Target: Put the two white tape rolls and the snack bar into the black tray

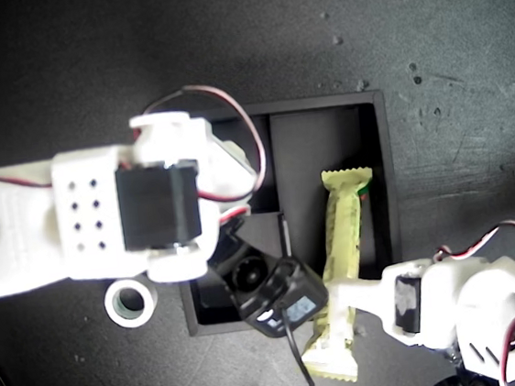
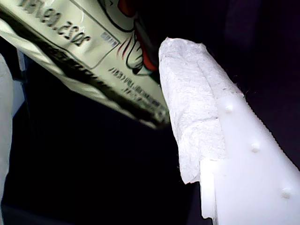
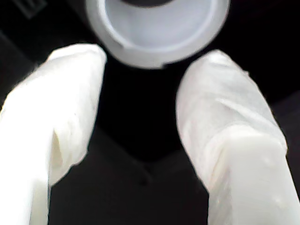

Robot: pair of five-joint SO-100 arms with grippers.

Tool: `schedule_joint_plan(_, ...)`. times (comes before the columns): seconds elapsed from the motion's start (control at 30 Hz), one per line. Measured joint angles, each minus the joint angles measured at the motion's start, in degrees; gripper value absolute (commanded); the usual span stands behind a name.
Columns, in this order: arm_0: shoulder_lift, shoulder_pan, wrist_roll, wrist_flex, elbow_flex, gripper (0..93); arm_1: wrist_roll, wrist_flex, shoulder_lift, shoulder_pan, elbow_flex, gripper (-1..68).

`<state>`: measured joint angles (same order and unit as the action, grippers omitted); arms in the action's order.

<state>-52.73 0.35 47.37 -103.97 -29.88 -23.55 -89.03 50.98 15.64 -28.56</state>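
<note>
Long cream-green wrapped snack bar (image 1: pixel 344 267) half over square black plastic tray (image 1: pixel 377 143) — my first gripper (image 1: pixel 338 300) holds it. My second gripper (image 3: pixel 140 108) spread wide — white tape ring (image 3: pixel 157 28) beyond fingertips; another ring (image 1: pixel 131 302) outside tray.

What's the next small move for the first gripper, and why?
Probably slide the snack bar further into the black tray before letting go. My first gripper holds the bar near its lower end, which overhangs the tray's near wall in the exterior view.
</note>
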Motion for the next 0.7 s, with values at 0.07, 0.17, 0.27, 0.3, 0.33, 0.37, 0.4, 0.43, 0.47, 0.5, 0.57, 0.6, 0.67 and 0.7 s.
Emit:
schedule_joint_plan(0.07,-2.5,0.0,0.2,0.0,-2.6,11.4,0.0,-2.5,0.0,0.0,1.8,19.6)
schedule_joint_plan(0.17,-12.2,0.0,0.0,0.0,-9.9,11.4,0.0,-9.7,0.0,0.0,9.0,17.4)
schedule_joint_plan(0.27,-25.9,1.5,2.5,0.0,-19.4,11.2,0.0,-12.9,3.5,0.0,10.4,11.7)
schedule_joint_plan(0.3,-31.1,2.7,4.0,0.0,-23.1,11.2,0.0,-13.3,5.9,0.0,9.1,9.5)
schedule_joint_plan(0.33,-36.2,4.3,5.9,0.0,-26.8,11.1,0.0,-13.5,8.8,-0.2,7.6,6.8)
schedule_joint_plan(0.37,-41.3,6.5,8.1,0.0,-30.7,10.9,-0.9,-13.7,12.2,-0.9,5.4,0.7)
schedule_joint_plan(0.4,-46.3,9.3,10.6,0.2,-34.8,10.8,-3.2,-13.8,16.2,-1.9,2.7,-0.2)
schedule_joint_plan(0.43,-50.4,11.6,13.2,0.5,-38.6,10.5,-6.1,-13.8,20.0,-3.0,-0.3,-0.3)
schedule_joint_plan(0.47,-54.8,14.2,16.2,2.4,-43.3,10.3,-9.8,-13.9,24.7,-4.4,-4.2,-0.4)
schedule_joint_plan(0.5,-58.0,16.3,18.3,4.9,-47.3,10.1,-12.7,-13.9,28.5,-5.7,-7.6,-0.5)
schedule_joint_plan(0.57,-63.4,20.6,23.0,11.3,-57.1,9.9,-18.8,-13.9,37.3,-7.8,-15.8,-0.6)
schedule_joint_plan(0.6,-64.8,22.1,24.8,14.8,-61.7,9.9,-21.4,-13.9,41.3,-8.6,-20.0,-0.6)
schedule_joint_plan(0.67,-65.6,24.6,27.7,21.5,-69.7,9.8,-25.3,-11.8,49.7,-9.5,-28.8,-0.6)
schedule_joint_plan(0.7,-65.6,25.5,28.8,24.5,-72.8,9.8,-26.9,-9.8,53.7,-9.6,-33.8,-0.6)
